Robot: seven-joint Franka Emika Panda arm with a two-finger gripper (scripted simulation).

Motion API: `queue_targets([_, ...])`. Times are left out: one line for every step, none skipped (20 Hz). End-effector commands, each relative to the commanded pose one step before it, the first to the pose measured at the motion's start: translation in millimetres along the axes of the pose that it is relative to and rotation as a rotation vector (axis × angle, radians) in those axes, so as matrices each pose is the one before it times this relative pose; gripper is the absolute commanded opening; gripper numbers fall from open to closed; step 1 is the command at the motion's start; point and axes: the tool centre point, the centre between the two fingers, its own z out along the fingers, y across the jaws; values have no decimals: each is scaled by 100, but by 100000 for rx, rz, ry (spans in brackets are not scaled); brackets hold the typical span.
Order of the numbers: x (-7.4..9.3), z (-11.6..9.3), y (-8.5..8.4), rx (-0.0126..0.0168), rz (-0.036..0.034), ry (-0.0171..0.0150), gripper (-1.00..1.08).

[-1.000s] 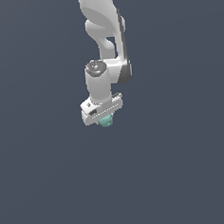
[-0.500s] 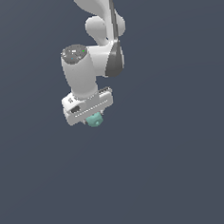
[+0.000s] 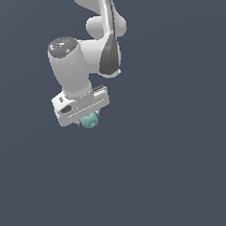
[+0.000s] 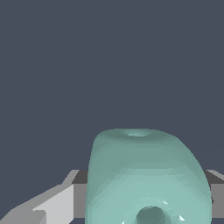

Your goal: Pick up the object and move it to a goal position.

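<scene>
In the exterior view the arm [image 3: 88, 45] looms larger and sits further toward the exterior view's left than half a second ago, the white gripper head [image 3: 80, 105] now showing more of its broad front face and its round top cap. The teal-green object [image 3: 90, 120] has travelled with it and still pokes out just beneath the head, against a plain dark blue-grey backdrop with no surface in sight below. From here the fingers are mostly hidden behind the head and the lump, so this view alone cannot show how the jaws stand.

The wrist view gives what the other cannot: the object [image 4: 146, 177] fills the near field, a rounded lump with a shallow dimple on its far end and a round hollow on its near face. Grey fingers [image 4: 48, 205] flank it on both sides, pressed against its flanks, so the gripper [image 4: 144, 192] is clamped on the object, which sits between the fingertips.
</scene>
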Motion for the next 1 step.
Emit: queue_targets([56,-145,130,39,-59,-45,-100])
